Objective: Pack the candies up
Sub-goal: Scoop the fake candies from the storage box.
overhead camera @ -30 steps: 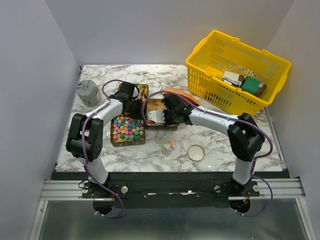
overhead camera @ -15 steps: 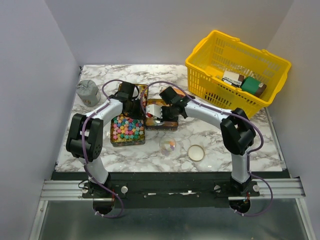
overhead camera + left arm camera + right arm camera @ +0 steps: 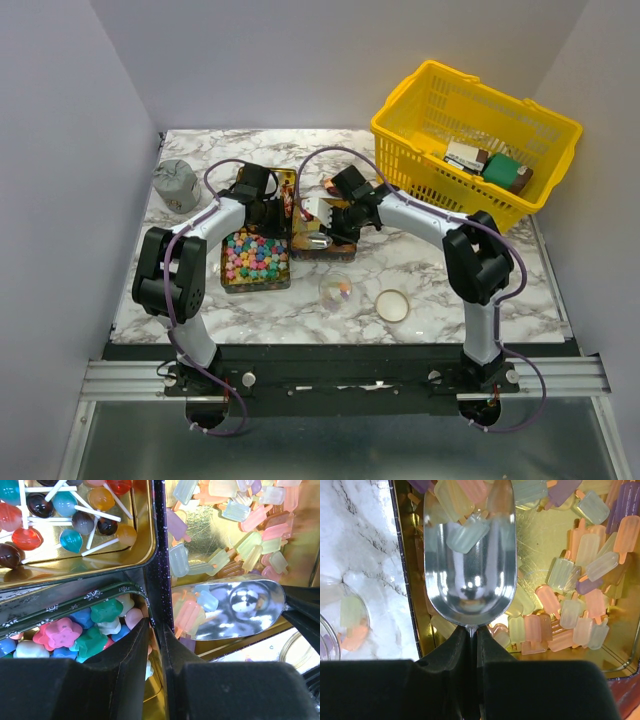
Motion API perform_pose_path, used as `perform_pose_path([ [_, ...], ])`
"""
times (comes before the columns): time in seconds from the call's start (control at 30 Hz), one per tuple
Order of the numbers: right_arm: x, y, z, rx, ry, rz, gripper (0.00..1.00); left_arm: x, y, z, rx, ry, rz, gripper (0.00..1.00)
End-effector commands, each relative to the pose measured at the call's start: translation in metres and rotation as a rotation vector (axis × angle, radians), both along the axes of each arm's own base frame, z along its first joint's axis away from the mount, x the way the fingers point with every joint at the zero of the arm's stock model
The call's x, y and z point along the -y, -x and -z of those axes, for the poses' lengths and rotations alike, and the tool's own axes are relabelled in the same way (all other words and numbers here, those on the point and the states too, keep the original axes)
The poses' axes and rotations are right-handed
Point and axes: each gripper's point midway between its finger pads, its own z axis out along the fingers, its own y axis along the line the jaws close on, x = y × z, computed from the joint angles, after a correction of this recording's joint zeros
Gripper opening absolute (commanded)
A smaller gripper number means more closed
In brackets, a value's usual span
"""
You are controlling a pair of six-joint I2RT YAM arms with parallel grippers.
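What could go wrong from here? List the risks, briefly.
1. The scoop, pinched by its thin handle in the right end effector, holds few popsicle candies; tilting could drop them.
2. The clear cup stands apart from the tin; candies could fall onto the marble table in transit.
3. The left end effector grips only the tin wall; a hard push could shift the tin.

Was a white, grey-veined marble tabletop (image 3: 300,312). Bore a yellow mesh basket (image 3: 430,180) at the far right corner and a crumpled grey lump (image 3: 175,185) at far left. Held three open tins touching mid-table: star-candy tin (image 3: 256,287) nearest, lollipop tin (image 3: 65,565) behind it, popsicle-candy tin (image 3: 322,256) just right. Carried, nearer, a small clear tub (image 3: 325,290) beside a round lid (image 3: 393,305).
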Motion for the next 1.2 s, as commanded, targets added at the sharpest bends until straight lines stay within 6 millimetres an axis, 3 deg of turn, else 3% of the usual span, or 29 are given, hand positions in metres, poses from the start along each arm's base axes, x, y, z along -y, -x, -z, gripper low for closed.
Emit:
perform_pose_path([
  [0.0,-0.008,0.009,0.002,-0.045,-0.08,0.006,0.01,0.009,-0.005,-0.014,0.052,0.034,0.018,0.27],
  [0.5,0.008,-0.015,-0.023,0.114,-0.137,0.1,0.01,0.005,-0.015,-0.048,0.226,0.061,-0.017,0.28],
  [1.17,0.025,-0.029,-0.055,0.163,-0.203,0.182,0.01,-0.007,-0.016,-0.054,0.281,0.029,-0.072,0.29],
])
